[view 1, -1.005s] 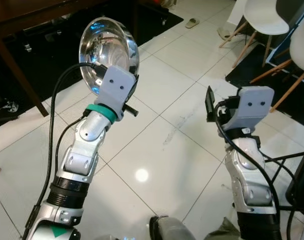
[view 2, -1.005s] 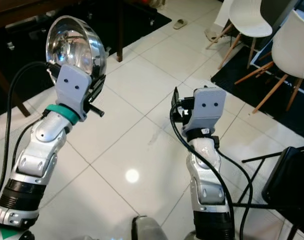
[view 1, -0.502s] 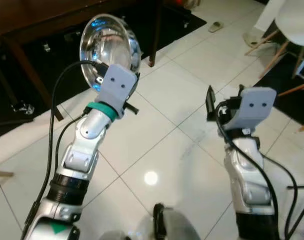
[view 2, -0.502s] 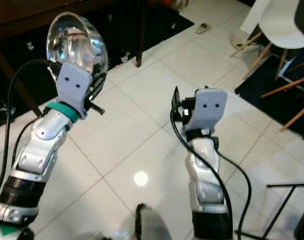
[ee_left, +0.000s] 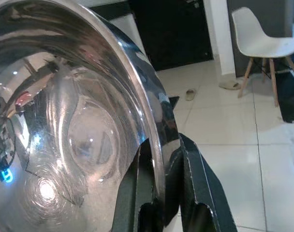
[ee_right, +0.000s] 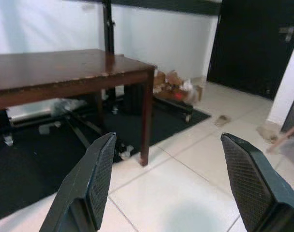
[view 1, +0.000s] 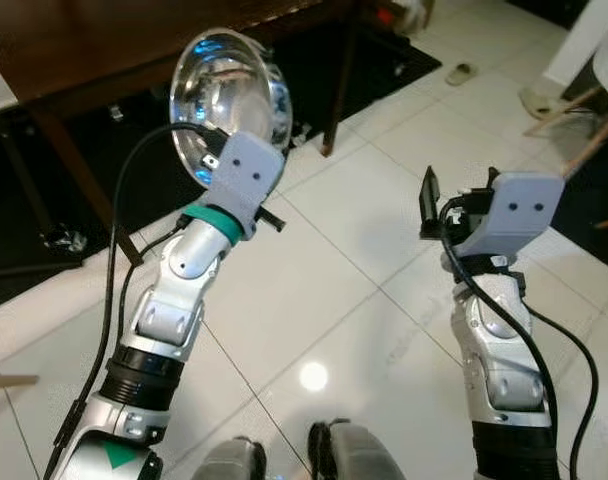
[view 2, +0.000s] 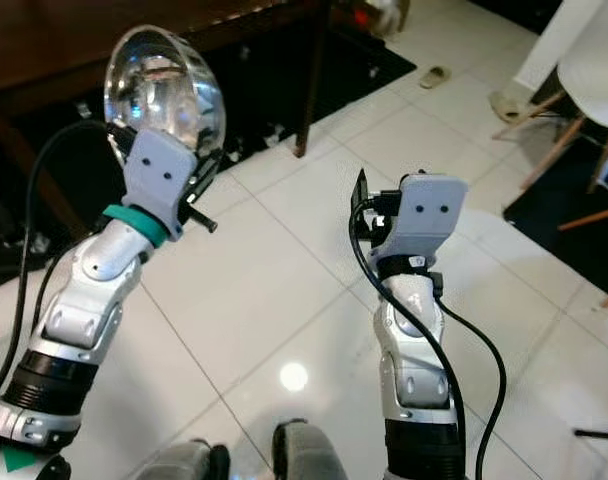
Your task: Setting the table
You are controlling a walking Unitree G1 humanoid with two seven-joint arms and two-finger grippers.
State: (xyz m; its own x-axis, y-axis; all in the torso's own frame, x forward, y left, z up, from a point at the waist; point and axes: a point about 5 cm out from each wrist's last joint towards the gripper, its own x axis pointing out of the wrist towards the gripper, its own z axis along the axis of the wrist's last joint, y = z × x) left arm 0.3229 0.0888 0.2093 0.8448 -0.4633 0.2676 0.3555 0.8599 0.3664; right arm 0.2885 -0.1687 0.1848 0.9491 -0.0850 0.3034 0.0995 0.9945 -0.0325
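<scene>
Left gripper [ee_left: 159, 193] fingers clamped on shiny round steel bowl's [view 1: 222, 95] rim, raised; right gripper [ee_right: 173, 183] fingers spread apart, facing dark wooden table [ee_right: 65, 72].

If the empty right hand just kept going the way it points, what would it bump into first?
Probably the table: the open right hand points toward its corner leg, with bare floor between. Depth is hard to judge.

The bowl [view 1: 227, 112] sits ahead-left, before the table [view 1: 104, 45]; a chair [ee_left: 263, 41] stands right.
</scene>
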